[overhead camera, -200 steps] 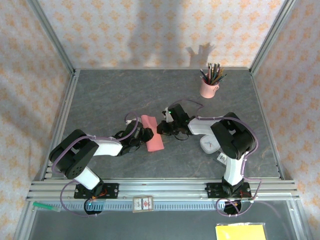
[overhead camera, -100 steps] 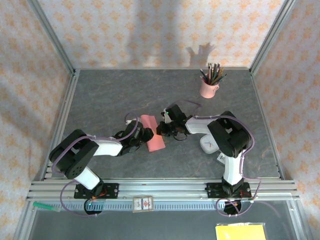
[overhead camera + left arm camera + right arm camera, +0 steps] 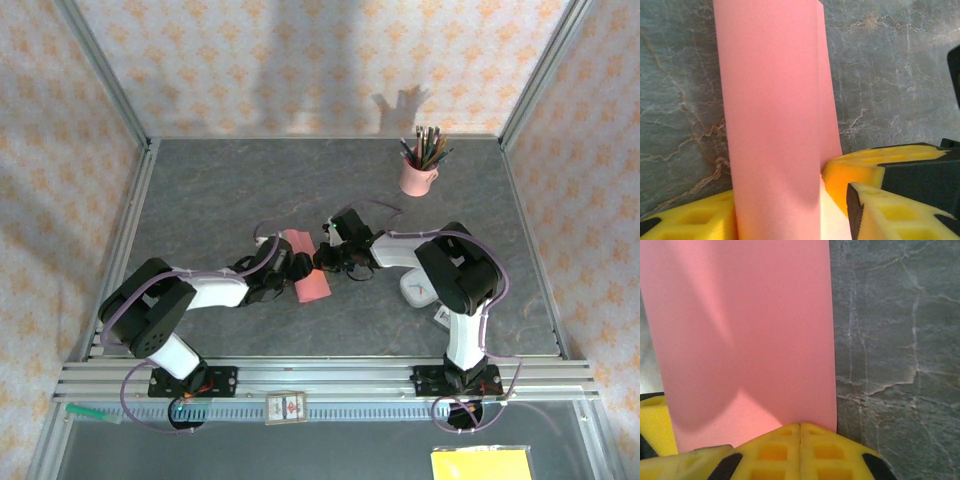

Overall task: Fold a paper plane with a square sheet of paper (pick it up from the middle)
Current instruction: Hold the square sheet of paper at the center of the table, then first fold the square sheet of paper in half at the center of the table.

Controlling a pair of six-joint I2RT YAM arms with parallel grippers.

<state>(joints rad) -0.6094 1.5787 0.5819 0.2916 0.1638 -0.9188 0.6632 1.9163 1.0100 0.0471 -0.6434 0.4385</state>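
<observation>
Change since a second ago: left gripper (image 3: 287, 264) has widened and its arm has edged slightly toward the paper (image 3: 310, 284); right gripper (image 3: 322, 262) has closed up and come down a little. The paper itself has not shifted.

Left side: jaws stand roughly half open. In the left wrist view the folded pink strip runs up between the yellow fingers (image 3: 875, 170); one touches the strip's right edge, and the strip covers part of the other. No pinch visible, so this reads as a release.

Centre: paper lies flat on the table (image 3: 200, 190) as a long narrow folded strip, slanting from far-left to near-right, mid-table between the two grippers.

Right side: jaws fully closed, fingertips (image 3: 800, 450) meeting at the strip's right edge. Looks like pressing, not holding.

Judgement: a fold has been laid and is being pressed in; the dart shape is not formed yet.

Room: bare table to the far and near sides of the strip. Grippers nearly face each other across it, so clearance there is tight. White block (image 3: 418, 290) and mug of pencils (image 3: 418, 175) sit well apart, right.
</observation>
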